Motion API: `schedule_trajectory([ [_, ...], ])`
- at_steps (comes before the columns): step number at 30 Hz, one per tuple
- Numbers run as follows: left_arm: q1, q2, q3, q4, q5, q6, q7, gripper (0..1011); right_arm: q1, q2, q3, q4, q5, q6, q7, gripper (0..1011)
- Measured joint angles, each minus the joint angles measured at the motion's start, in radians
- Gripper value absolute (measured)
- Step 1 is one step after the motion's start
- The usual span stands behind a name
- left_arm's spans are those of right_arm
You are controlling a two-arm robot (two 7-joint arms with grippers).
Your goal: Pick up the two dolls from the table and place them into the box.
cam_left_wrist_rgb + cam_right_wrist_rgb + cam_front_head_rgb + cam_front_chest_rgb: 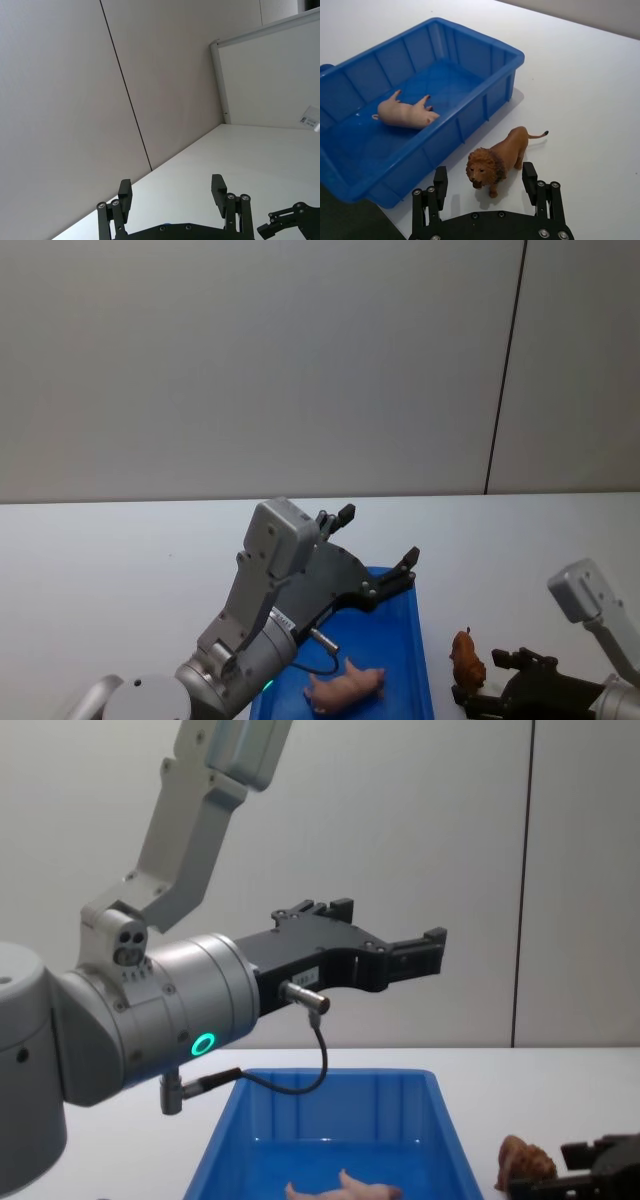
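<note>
The pale pink pig doll [405, 114] lies on its side inside the blue box [470, 100], also seen as pig [345, 686] in box [408, 630]. A reddish-brown lion doll [497, 159] stands on the white table [580, 75] just right of the box. My right gripper [484, 180] is open and low at the table, its fingers on either side of the lion's head without touching it. High above the box, my left gripper [378, 537] hangs open and empty. From the chest, the left gripper [390, 925] is above the box [330, 1120] and the lion [527, 1160] is at the lower right.
A plain grey wall with a dark vertical seam [505, 370] stands behind the table. White tabletop [100, 560] stretches left of and behind the box. My left forearm [150, 1020] bulks over the box's near left side.
</note>
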Motion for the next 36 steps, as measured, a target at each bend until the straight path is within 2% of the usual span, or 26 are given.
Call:
schedule_trajectory([
  [4,0.0,0.0,0.0,0.0,0.0,0.0,0.0,1001,0.008,-0.01,-0.006,0.023,-0.007,-0.002,-0.007,831],
  [5,0.0,0.0,0.0,0.0,0.0,0.0,0.0,1001,0.008,-0.01,-0.006,0.023,-0.007,-0.002,-0.007,831],
  [11,0.0,0.0,0.0,0.0,0.0,0.0,0.0,1001,0.016,-0.02,-0.011,0.042,-0.012,-0.022,-0.021,643],
  [13,0.0,0.0,0.0,0.0,0.0,0.0,0.0,1002,0.018,-0.022,-0.012,0.048,-0.013,-0.029,-0.028,541],
  [14,0.0,0.0,0.0,0.0,0.0,0.0,0.0,1001,0.018,-0.024,-0.013,0.05,-0.013,-0.035,-0.033,541],
  [17,0.0,0.0,0.0,0.0,0.0,0.0,0.0,1001,0.019,-0.026,-0.014,0.052,-0.015,-0.046,-0.042,434],
  [27,0.0,0.0,0.0,0.0,0.0,0.0,0.0,1002,0.017,-0.026,-0.016,0.032,-0.03,-0.089,-0.073,424],
  [36,0.0,0.0,0.0,0.0,0.0,0.0,0.0,1002,0.027,-0.025,-0.014,-0.01,-0.037,-0.134,-0.05,424],
])
